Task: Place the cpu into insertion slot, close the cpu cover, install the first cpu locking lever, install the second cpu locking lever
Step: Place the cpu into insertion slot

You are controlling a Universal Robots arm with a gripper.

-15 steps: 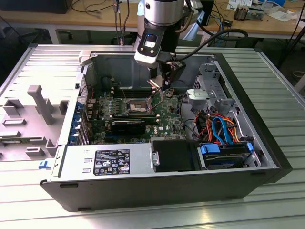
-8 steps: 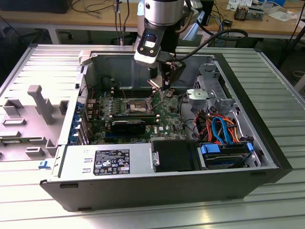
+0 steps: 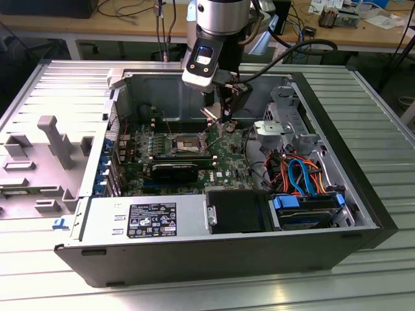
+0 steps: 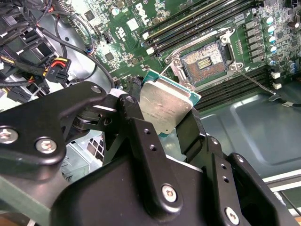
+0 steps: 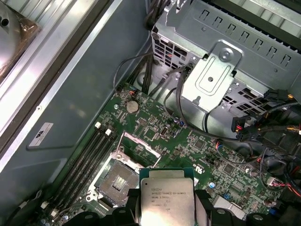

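Above the green board, near the bare insertion slot (image 4: 204,63), the gripper (image 4: 161,113) is clamping its black fingers (image 4: 193,134) on the cpu (image 4: 167,101), which is showing a flat, silvery-tan square face with green edging.

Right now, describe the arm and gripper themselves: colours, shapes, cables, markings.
The arm ends in a silvery-grey cylindrical wrist carrying a pale grey box with a blue-lit panel. A thick black cable loops off it. The gripper is matte black, built of angular linked plates joined by silver screw heads.
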